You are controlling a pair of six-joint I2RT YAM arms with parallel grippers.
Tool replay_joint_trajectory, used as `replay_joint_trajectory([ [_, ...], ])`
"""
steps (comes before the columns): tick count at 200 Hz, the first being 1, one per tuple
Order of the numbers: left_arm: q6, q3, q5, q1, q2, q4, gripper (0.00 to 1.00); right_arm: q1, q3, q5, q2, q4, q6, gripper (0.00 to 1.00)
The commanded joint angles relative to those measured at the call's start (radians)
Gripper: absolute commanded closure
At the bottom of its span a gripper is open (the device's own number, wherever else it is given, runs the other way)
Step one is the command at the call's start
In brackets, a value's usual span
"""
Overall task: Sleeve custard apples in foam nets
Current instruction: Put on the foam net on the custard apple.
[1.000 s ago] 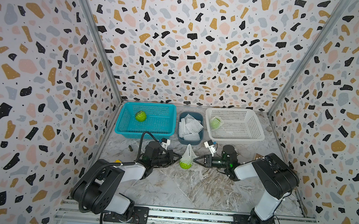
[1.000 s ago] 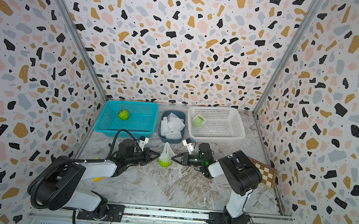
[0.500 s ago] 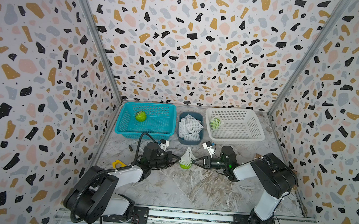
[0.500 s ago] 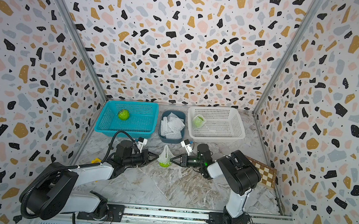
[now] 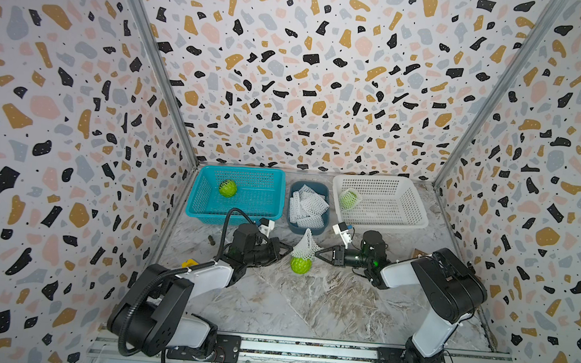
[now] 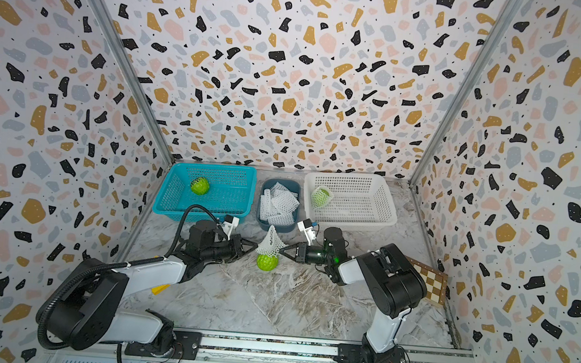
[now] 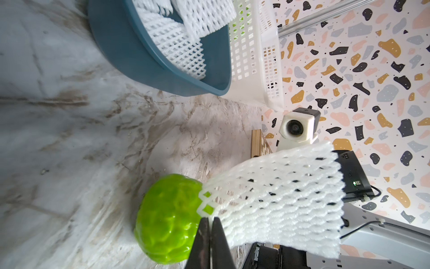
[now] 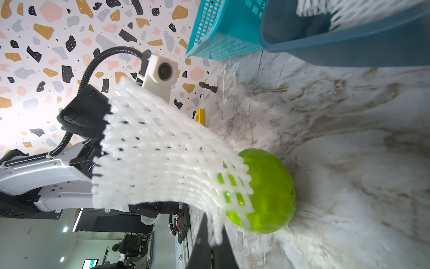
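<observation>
Terrazzo-patterned walls enclose a marbled grey tabletop. Along its far edge sit a teal lattice basket, a white lattice basket and, between them, a dark blue tub of spare nets. The left arm and right arm reach low toward the middle, tips facing. The left gripper and right gripper are each pinched tight on opposite sides of a white diamond-mesh foam net, whose lower rim caps a bumpy bright-green custard apple resting on the table.
</observation>
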Motion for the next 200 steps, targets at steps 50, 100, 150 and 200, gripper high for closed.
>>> replay_joint_trajectory([
  [50, -0.05, -0.017, 0.065, 0.005, 0.072, 0.145, 1.0, 0.024, 0.016, -0.022, 0.007, 0.005, -0.002, 1.0],
  [100, -0.023, -0.051, 0.057, 0.006, 0.023, 0.082, 1.0, 0.037, -0.02, -0.029, 0.021, 0.047, 0.016, 1.0],
  [150, -0.026, -0.068, 0.062, 0.006, 0.015, 0.074, 1.0, 0.038, -0.042, -0.034, 0.025, 0.089, 0.045, 1.0],
  [200, -0.019, -0.077, 0.055, 0.006, 0.028, 0.067, 1.0, 0.044, -0.065, -0.031, 0.04, 0.095, 0.036, 1.0],
])
